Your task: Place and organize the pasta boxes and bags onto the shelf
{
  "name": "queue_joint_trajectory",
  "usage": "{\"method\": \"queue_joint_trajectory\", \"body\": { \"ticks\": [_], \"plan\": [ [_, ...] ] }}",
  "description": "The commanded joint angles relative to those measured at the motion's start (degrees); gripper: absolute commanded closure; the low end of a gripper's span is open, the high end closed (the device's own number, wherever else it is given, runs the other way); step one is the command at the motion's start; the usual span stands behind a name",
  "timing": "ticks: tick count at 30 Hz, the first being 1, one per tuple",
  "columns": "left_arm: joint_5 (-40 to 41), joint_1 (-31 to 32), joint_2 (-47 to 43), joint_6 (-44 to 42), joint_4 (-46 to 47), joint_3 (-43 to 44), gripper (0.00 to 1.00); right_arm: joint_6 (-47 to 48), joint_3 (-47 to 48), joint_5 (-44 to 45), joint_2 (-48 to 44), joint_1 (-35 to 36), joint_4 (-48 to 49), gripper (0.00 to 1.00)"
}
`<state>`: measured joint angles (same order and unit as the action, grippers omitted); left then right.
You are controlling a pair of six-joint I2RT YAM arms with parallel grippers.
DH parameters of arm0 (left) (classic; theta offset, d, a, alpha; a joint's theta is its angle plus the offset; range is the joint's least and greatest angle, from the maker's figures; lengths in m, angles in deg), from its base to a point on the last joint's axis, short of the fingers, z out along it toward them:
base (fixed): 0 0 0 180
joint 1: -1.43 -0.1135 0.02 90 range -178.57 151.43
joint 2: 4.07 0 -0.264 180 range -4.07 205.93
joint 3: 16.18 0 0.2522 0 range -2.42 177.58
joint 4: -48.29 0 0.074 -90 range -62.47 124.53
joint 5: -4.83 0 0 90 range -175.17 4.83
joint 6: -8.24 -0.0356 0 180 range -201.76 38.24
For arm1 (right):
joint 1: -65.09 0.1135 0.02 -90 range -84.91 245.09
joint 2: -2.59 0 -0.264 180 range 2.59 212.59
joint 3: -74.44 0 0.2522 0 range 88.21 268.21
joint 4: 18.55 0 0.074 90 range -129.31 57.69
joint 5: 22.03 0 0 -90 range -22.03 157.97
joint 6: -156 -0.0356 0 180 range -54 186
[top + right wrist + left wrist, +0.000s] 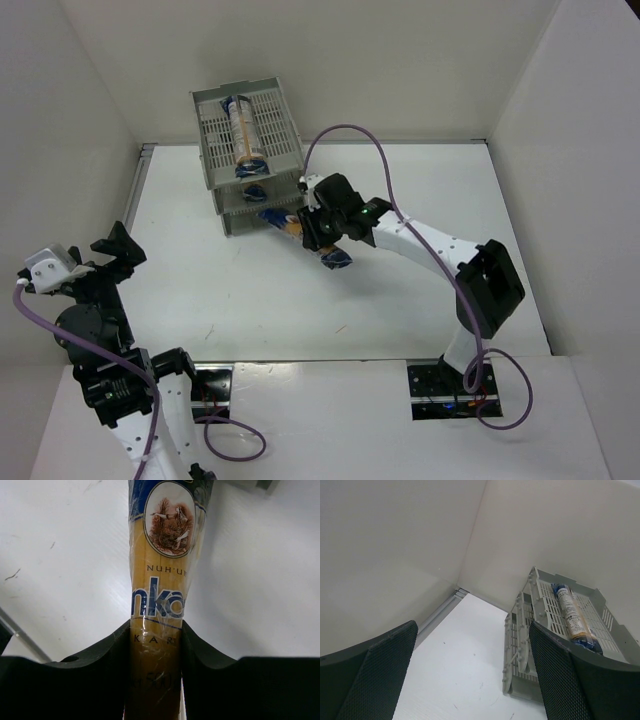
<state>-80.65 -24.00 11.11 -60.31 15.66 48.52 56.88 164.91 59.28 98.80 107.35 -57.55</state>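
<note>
Shelf right ahead of gripped packet

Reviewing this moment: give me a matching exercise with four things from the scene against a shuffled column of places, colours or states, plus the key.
Things
1. left end effector
2. right end effector
3. uppermost pasta packet
4. shelf

Place, colour or state
a. lying lengthwise in the top tray
b. shut on a second pasta packet
c. light grey, slatted tiers
d. open, holding nothing

Pairs: 1-d, 2-b, 3-a, 4-c
</note>
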Motion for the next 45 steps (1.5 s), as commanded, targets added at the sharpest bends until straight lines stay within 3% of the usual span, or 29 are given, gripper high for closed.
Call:
{"method": "queue_joint_trajectory", "body": {
  "ticks": [1,9,18,33,34,35,37,40,42,44,45],
  "plan": [
    [-0.5,-0.7,0.3,1.4,1.8,1.0,0.01,1.1,4.5,4.1,0.7,-0.2,9.6,1.0],
    [0.7,-0.7,0.3,1.4,3.0,-0.7,0.01,-0.6,12.2,6.1,8.1,-0.2,11.3,1.0],
    [1.2,-0.7,0.8,0.3,3.0,-1.3,0.01,-5.5,25.4,13.1,19.2,2.6,8.5,1.0],
    [2.8,-1.7,2.4,-1.4,7.1,-5.0,0.01,-16.4,37.9,29.0,31.8,7.7,4.4,1.0],
    [2.8,-1.7,2.9,-1.4,7.9,-5.5,0.01,-16.4,37.9,29.0,32.5,8.4,4.4,0.98],
    [2.3,-1.7,2.9,-1.4,7.9,-6.0,0.01,-16.4,37.9,28.4,32.6,8.9,4.4,0.84],
    [1.7,-1.2,3.4,-1.4,9.5,-6.5,0.01,-16.4,36.6,26.8,33.1,8.9,4.4,0.74],
    [0.7,-1.2,3.5,-1.4,10.2,-7.1,0.01,-14.3,36.0,26.2,33.1,9.5,5.1,0.44],
    [0.7,-1.2,3.5,-1.4,10.7,-7.6,0.01,-12.0,35.3,25.5,32.4,9.5,5.6,0.19],
    [0.1,-1.2,3.5,-1.4,10.2,-7.6,0.01,-9.9,33.9,22.8,30.0,9.5,6.2,0.14],
    [0.1,-1.2,2.9,-1.4,10.2,-7.6,0.01,-7.9,32.0,21.5,29.1,9.5,6.2,0.06]
  ]
}}
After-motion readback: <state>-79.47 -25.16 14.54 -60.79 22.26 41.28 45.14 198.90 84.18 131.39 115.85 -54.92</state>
